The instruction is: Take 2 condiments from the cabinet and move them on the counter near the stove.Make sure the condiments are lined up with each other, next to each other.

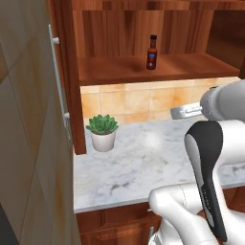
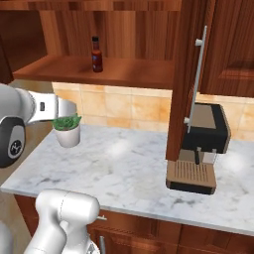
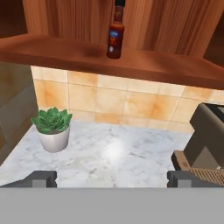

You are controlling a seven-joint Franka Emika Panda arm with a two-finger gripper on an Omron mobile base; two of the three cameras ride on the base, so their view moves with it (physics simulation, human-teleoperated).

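Slim dark red-brown sauce bottle point(image 3: 115, 34) w/ dark cap stands upright on wooden cabinet shelf point(image 3: 65, 54).
My fingers point(image 3: 112, 178) fully open, empty, well below bottle. Looks light, stiff, slick, tippy; I'd pinch mid-body.

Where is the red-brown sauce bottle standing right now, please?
The sauce bottle stands upright on the open cabinet's wooden shelf, above the tiled backsplash and the potted succulent on the counter.

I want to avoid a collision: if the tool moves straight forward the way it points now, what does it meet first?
Probably the tiled wall under the cabinet shelf. The open tool aims between plant and coffee machine, below the sauce bottle; depth is unclear.
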